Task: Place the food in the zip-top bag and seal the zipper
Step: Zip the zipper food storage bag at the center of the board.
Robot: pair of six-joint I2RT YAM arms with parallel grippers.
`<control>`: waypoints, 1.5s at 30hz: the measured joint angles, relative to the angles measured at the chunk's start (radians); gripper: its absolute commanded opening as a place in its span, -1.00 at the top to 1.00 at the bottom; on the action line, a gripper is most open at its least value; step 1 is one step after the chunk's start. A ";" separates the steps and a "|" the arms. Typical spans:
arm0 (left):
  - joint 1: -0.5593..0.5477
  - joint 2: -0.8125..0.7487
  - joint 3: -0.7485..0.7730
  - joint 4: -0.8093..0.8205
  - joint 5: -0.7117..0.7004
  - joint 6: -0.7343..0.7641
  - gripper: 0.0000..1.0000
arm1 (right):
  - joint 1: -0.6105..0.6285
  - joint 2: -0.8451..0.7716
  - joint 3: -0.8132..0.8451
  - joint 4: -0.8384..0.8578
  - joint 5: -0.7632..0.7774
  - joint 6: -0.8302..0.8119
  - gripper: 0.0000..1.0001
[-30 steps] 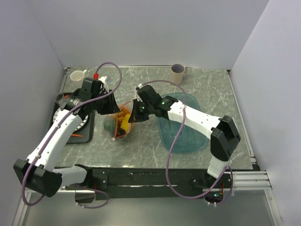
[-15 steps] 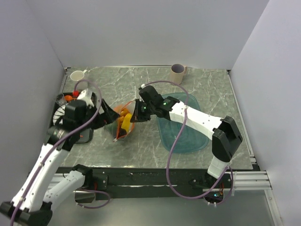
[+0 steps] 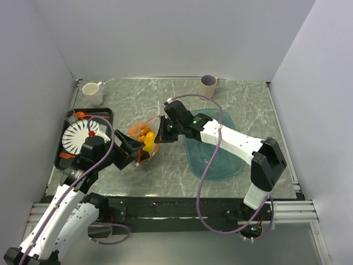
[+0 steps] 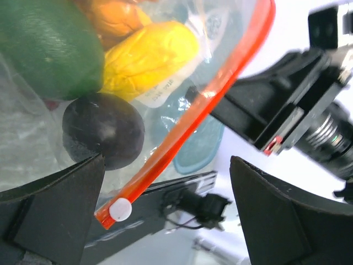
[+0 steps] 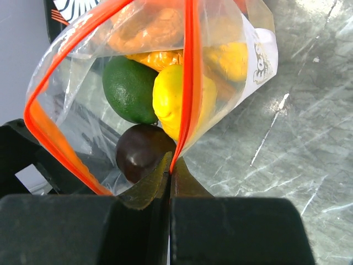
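The zip-top bag [image 3: 142,141] hangs above the marble table, mouth partly open. Inside is the food: a green fruit [image 5: 129,88], a yellow lemon [image 5: 170,99], a dark purple one [image 5: 140,152] and orange ones [image 5: 149,33]. My right gripper [image 5: 172,168] is shut on the orange-red zipper [image 5: 190,72] and holds the bag up [image 3: 160,134]. My left gripper [image 4: 165,221] is open at the bag's near side [image 3: 137,153]. The zipper's white slider [image 4: 120,208] lies between its fingers, close to the left finger [image 4: 55,215].
A translucent teal tray [image 3: 220,157] lies to the right under my right arm. A black tray [image 3: 63,144] with a striped white plate [image 3: 77,135] and an orange spoon [image 3: 81,115] is at left. A white cup [image 3: 92,94] and a beige cup [image 3: 209,85] stand at the back.
My left gripper opened and let go of the bag, and the left arm drew back toward the near left. The right gripper kept its hold on the zipper.
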 measured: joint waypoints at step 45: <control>0.131 -0.309 -0.233 -0.040 0.153 -0.492 -0.83 | -0.021 -0.037 -0.027 -0.037 0.047 -0.021 1.00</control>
